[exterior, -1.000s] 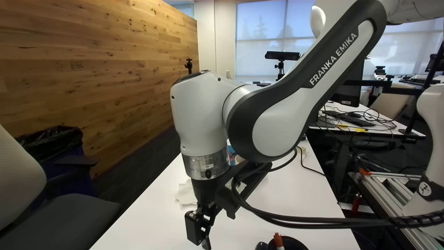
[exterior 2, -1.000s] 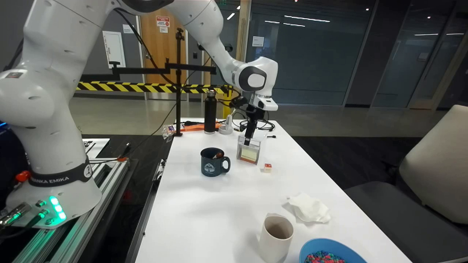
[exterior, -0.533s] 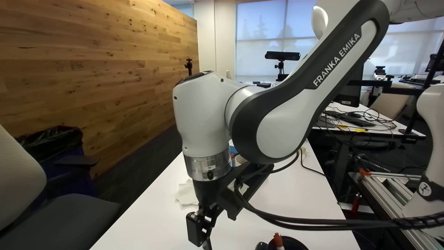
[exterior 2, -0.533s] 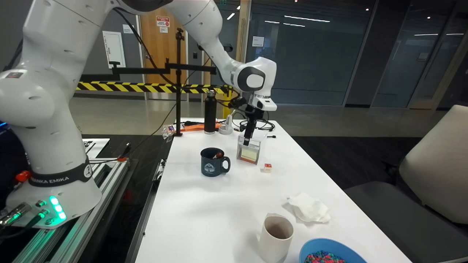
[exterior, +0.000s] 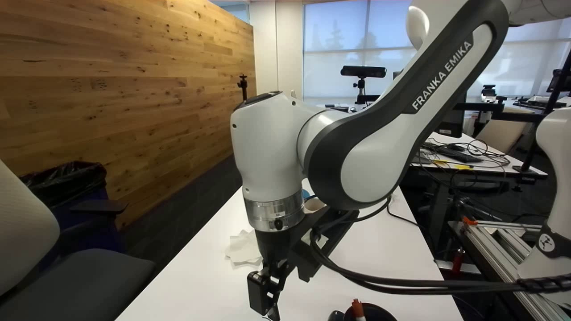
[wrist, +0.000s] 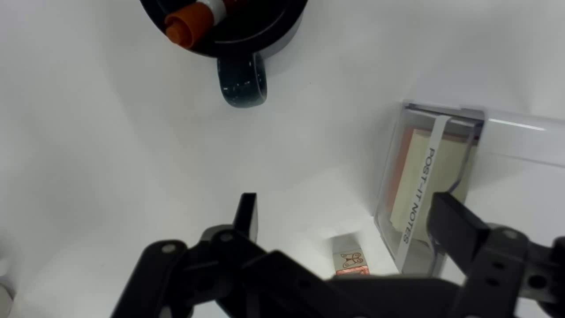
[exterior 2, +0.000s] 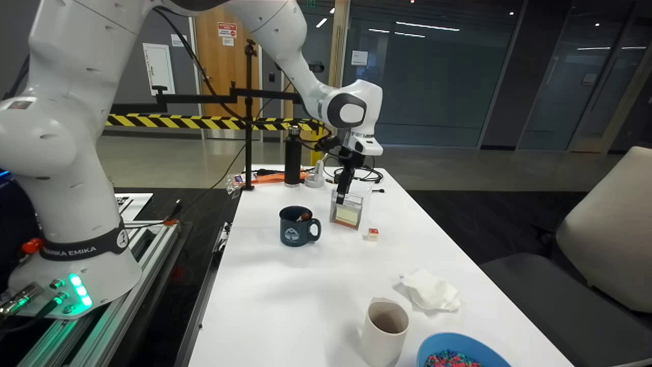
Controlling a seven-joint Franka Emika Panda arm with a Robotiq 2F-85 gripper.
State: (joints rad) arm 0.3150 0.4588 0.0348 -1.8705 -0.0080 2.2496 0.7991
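Hovering empty with jaws wide apart, the black two-fingered tool seems to be positioning, the small pale red-sided cube lying on the white worktop near the clear plastic Post-it box (a close neighbour), so any descent probably calls for clearing the box.

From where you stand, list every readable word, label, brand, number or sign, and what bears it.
"POST-IT NOTES": white strip on the clear box
"FRANKA EMIKA": arm link
"ANKA EMIKA", first letters not readable: base band
Too small to read: door signs; mug emblem; glass-wall sheet; wall panel; monitor label
No numbers readable.
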